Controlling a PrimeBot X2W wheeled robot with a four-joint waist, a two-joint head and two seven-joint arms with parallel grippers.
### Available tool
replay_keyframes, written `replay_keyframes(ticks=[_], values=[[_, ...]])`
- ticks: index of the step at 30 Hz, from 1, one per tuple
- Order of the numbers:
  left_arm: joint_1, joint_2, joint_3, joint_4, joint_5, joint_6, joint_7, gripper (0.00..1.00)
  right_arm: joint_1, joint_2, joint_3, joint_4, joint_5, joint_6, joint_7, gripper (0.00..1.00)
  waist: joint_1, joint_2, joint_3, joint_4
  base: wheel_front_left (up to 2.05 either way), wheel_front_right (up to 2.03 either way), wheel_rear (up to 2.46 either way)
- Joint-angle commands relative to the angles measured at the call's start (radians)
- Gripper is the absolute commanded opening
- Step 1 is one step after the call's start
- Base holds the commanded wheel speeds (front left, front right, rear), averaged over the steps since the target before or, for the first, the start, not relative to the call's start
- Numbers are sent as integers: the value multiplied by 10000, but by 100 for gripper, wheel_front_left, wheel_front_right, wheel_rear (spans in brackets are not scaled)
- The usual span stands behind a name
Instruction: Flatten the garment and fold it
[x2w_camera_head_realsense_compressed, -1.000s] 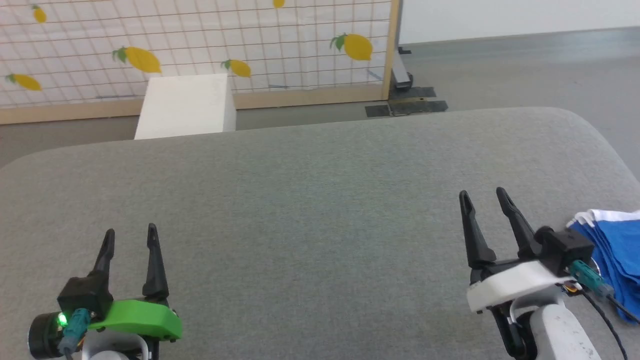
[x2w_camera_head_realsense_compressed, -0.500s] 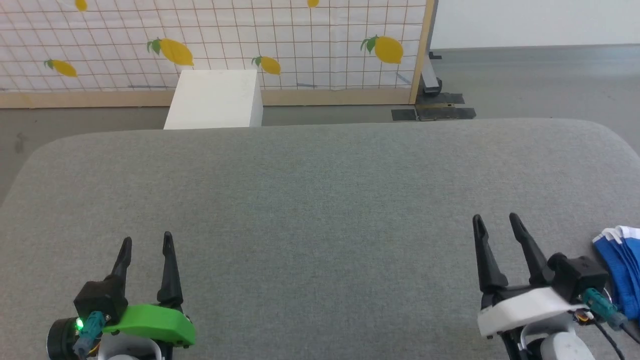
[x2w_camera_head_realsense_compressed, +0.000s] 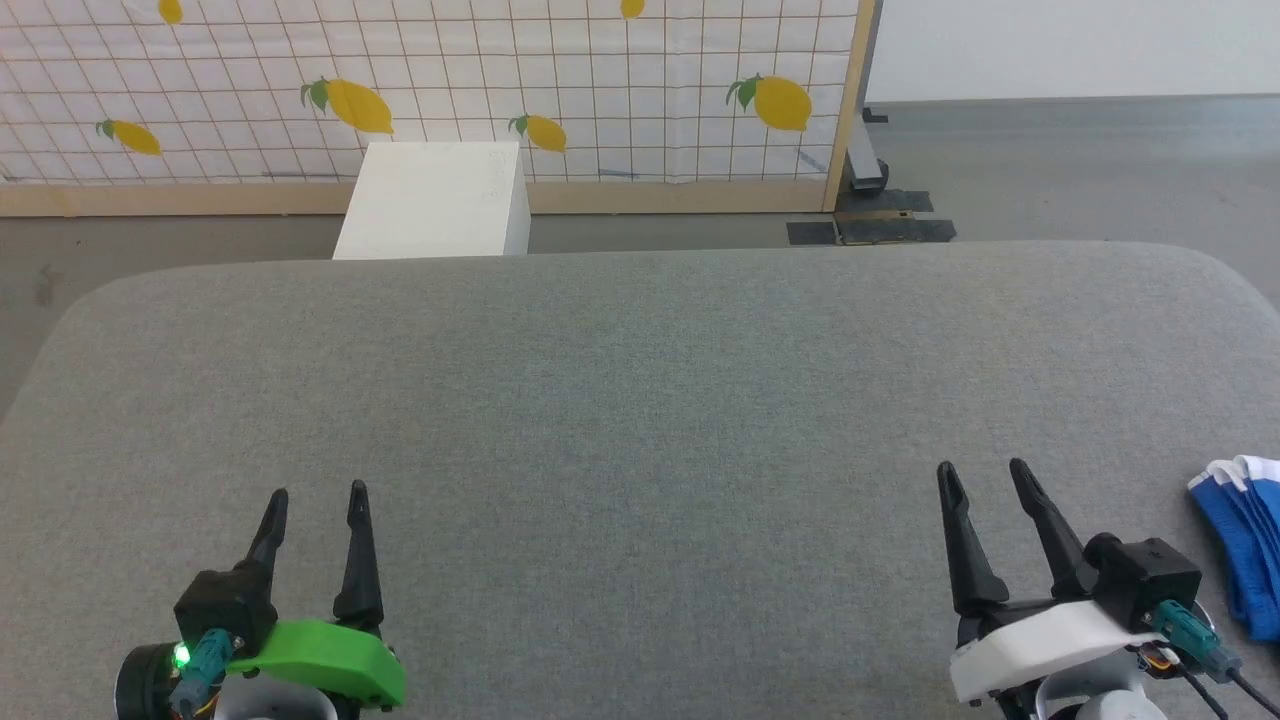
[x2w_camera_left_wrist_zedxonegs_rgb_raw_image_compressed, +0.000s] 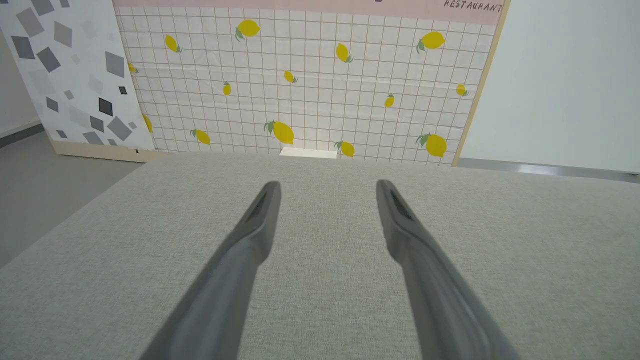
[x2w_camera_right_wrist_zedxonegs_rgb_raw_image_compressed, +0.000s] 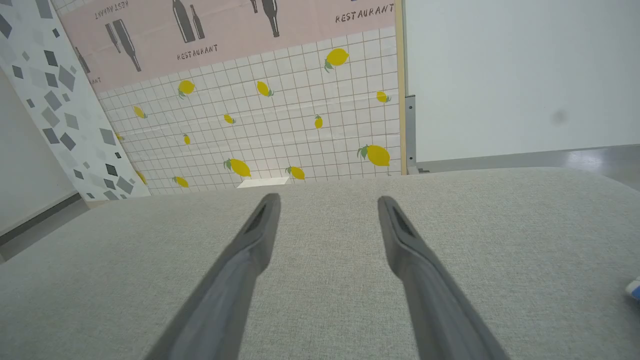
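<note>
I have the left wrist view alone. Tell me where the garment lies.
Observer: In the head view the garment lies in folds on the grey padded surface, at the picture's right edge, just right of the right gripper.
Operator: Report that gripper's state.
Observer: Open, nothing between its fingers.
Operator: Check the right wrist view.
Observer: A small blue-and-white corner of the fabric shows at its right edge.
</note>
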Motion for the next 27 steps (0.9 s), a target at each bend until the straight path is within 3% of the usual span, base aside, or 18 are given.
replay_keyframes(ticks=[1,3,4,27], values=[[47,-39,-2,35,107,-91,-46,100,114,3,26,33,-40,-15,-51,100,1,0,-5,-4,0,0,0],[45,-58,-8,62,120,-159,-47,100,125,3,24,50,-14,-15,-51,100,1,0,-6,-3,0,0,0],[1,-28,-4,65,4,-132,3,0,0,0,4,21,0,0,3,0,1,0,-6,-3,0,0,0],[5,-139,-13,-194,283,-84,370,0,26,0,-52,-291,-311,-1,376,0,1,0,28,-42,0,0,0]])
